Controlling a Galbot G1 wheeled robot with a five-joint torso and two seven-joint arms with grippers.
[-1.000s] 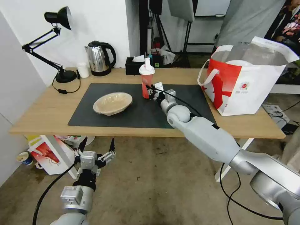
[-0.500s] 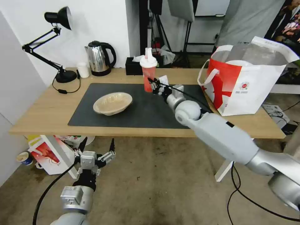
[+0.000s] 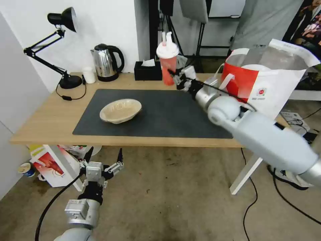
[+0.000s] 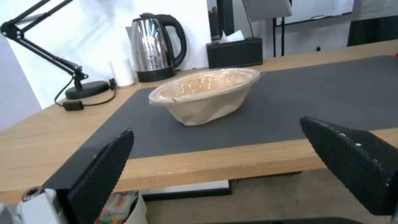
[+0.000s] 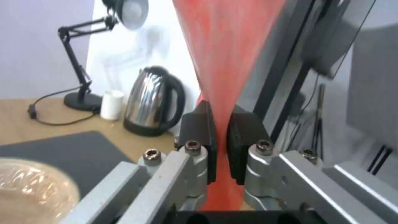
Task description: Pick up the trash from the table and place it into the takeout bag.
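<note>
Head view: my right gripper (image 3: 176,78) carries the red drink cup (image 3: 168,65) in the air above the far edge of the table (image 3: 50,120), between the black tissue box (image 3: 148,71) and the takeout bag (image 3: 267,90). The jaws are clenched on the lower part of the cup's wall. The cup stands nearly upright, long axis vertical, white lid (image 3: 167,50) and its spout uppermost, narrow base downward.

Right wrist view: the two black pads (image 5: 203,140) pinch the red translucent wall (image 5: 228,46) so far that it narrows sharply between them. I judge the cup light, thin-walled and soft; it yields under pressure and could buckle or slip if squeezed harder. A hold near the stiffer rim below the lid would likely deform it less. Whether liquid remains inside cannot be told.

The bag stands open-mouthed at the right end of the table, red panel toward the cup, white loop handle (image 3: 224,77) just beside my wrist.

Left wrist view: my left gripper (image 4: 224,174) hangs low before the table's near edge, fingers spread wide and holding nothing. The beige oval bowl (image 4: 205,93) sits on the dark mat (image 4: 311,93), mouth up, tilted slightly.
</note>
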